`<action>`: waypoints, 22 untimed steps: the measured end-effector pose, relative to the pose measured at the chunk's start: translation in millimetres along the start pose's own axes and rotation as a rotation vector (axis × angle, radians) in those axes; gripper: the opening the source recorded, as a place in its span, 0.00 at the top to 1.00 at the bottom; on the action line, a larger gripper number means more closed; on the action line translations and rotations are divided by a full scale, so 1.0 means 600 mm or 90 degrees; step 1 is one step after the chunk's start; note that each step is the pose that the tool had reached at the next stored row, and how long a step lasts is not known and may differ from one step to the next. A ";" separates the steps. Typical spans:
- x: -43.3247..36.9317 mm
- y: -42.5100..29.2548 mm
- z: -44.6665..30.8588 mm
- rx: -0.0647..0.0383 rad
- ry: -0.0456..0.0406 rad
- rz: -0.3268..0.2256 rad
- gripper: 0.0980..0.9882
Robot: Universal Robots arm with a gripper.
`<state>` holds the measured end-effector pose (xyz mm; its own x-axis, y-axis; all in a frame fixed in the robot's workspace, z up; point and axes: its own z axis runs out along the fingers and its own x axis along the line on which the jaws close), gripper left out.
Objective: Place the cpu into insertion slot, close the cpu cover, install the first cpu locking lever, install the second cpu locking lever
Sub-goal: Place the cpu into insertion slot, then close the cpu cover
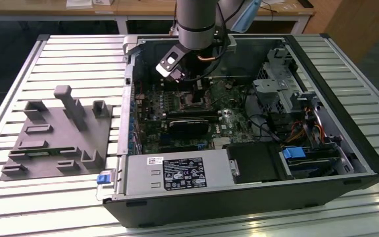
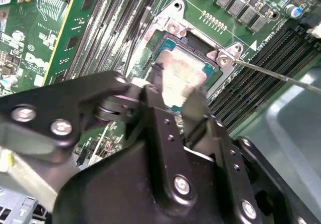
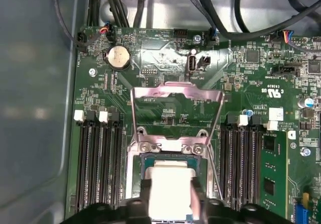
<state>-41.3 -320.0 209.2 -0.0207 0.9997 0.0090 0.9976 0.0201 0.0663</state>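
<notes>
Exterior view: your gripper (image 1: 199, 84) reaches into the open case (image 1: 229, 202), with its walls close around. A white label (image 1: 183, 174) marks the power supply (image 1: 143, 173).
Second wrist view: your fingers (image 2: 156, 91) are open just over the cpu, which sits in the insertion slot (image 2: 200, 44). A thin locking lever (image 2: 276, 74) juts out beside it.
First wrist view: the cpu cover (image 3: 176, 87) lies swung open off the slot. Memory slots (image 3: 98, 169) flank it.
</notes>
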 end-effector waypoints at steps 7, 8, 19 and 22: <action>0.000 0.006 0.000 0.010 0.0000 0.000 0.90; 0.000 0.006 0.000 0.010 0.0000 0.000 0.90; 0.000 0.006 -0.007 0.010 0.0000 0.000 0.99; 0.000 0.007 -0.009 0.010 0.0000 0.000 0.99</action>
<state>-37.8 -320.3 215.1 -0.0207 0.9997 0.0090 0.9985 0.0202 0.0512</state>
